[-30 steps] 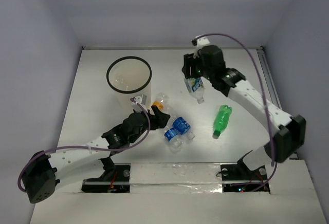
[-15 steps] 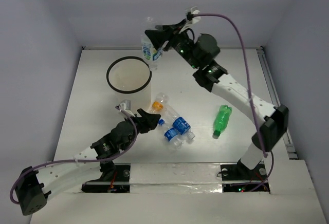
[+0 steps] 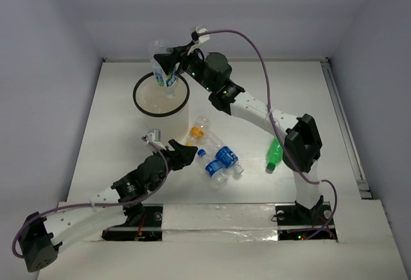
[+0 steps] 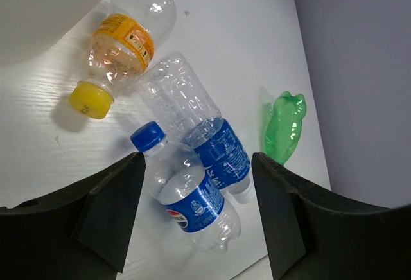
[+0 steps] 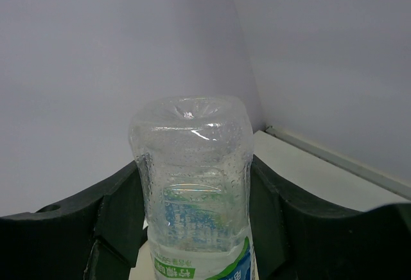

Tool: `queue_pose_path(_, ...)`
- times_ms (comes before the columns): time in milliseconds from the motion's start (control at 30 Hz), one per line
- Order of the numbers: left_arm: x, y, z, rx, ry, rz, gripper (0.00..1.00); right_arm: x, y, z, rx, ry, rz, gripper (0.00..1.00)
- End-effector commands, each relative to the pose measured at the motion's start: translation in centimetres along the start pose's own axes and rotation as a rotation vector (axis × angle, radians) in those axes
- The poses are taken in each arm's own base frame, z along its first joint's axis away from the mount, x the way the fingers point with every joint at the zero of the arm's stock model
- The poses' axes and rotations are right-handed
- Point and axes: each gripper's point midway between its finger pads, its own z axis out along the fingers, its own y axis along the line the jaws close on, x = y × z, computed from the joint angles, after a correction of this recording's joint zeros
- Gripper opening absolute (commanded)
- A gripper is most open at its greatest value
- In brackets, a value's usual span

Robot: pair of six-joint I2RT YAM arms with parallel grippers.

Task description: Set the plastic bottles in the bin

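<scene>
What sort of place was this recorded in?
Probably a lab robot test cell, not a home: a white tabletop boxed in by plain pale walls, two white-and-black robot arms bolted at its near edge, and staged props: small plastic bottles and a round translucent bin.

Plain white table [image 3: 115, 119], matte, with a faint wood grain up close in the left wrist view. Boxed in on three sides by pale lavender-grey walls: back wall [image 3: 257, 10], left wall [image 3: 38, 100], right wall [image 3: 385, 68], all bare and smooth. Thin metal rail [image 3: 343, 119] running along the table's right edge, just beside the right wall, front to back. Raised white ledge [image 3: 225, 214] across the near edge, with a glossy, crinkly strip of tape [image 3: 218, 230] on it catching the light. Pretty even lighting, soft shadows only.
</scene>
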Motion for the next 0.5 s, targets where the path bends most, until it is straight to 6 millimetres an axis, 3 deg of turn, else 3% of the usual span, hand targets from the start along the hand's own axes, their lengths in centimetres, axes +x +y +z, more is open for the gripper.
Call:
queue_pose_path(0,-0.2,-0.3,0.2,0.007,-0.015,-0.008,0.64,-3.1,1.1,-0.2,-0.031,-0.138,-0.026,0.52)
queue_pose_path(100,-0.1,-0.4,0.4,0.009,-0.014,-0.007,0.64,-2.9,1.1,-0.6,-0.036,-0.145,-0.031,0.55)
queue_pose_path(267,-0.2,-0.8,0.7,0.014,-0.015,-0.006,0.64,-1.7,1.5,-1.7,-0.051,-0.129,-0.028,0.68)
queue_pose_path(467,0.0,-1.9,1.2,0.023,0.000,0.010,0.70,-2.6,1.8,-2.3,-0.053,-0.127,-0.041,0.82)
